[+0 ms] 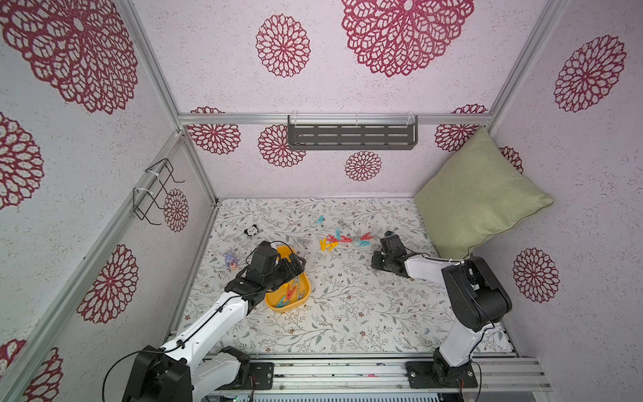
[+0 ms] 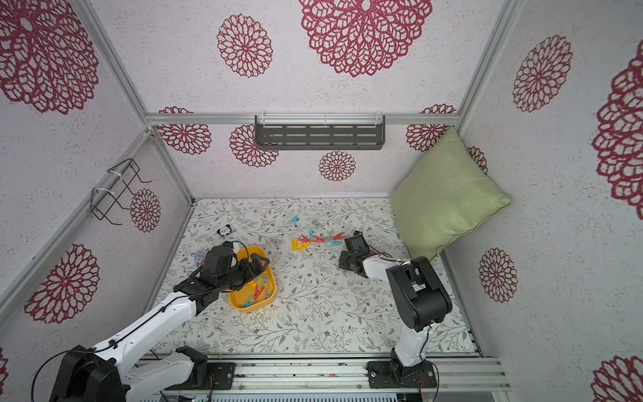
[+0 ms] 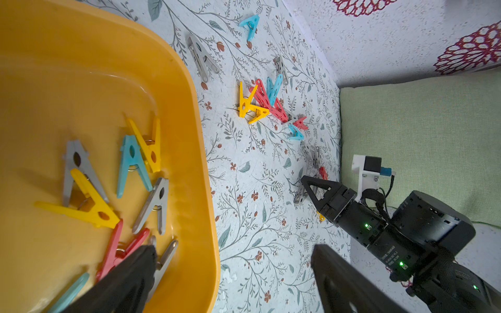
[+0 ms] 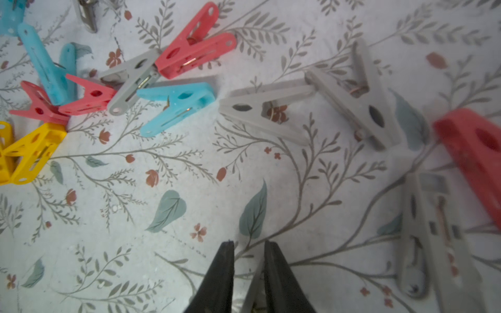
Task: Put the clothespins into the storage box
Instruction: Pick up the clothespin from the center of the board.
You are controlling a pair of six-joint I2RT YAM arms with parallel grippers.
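The yellow storage box (image 1: 288, 308) (image 2: 250, 306) sits left of centre on the floral cloth, with several clothespins (image 3: 132, 162) in yellow, teal, grey and red inside. My left gripper (image 1: 295, 264) (image 3: 233, 252) hangs open across the box's right rim, one finger (image 3: 135, 265) above the box, the other over the cloth. More clothespins (image 1: 344, 240) (image 2: 315, 239) lie scattered mid-table. Low beside them, my right gripper (image 1: 376, 260) (image 4: 249, 249) has its jaws almost together on a pale grey clothespin, seen as a strip between them. Grey clothespins (image 4: 267, 108) and a teal one (image 4: 176, 105) lie just beyond its tips.
A panda toy (image 1: 250, 229) and a purple plush (image 1: 230, 259) lie left of the box. A green cushion (image 1: 480, 195) leans in the back right corner. A dark slotted shelf (image 1: 351, 135) hangs on the back wall, a wire rack (image 1: 156, 191) on the left wall.
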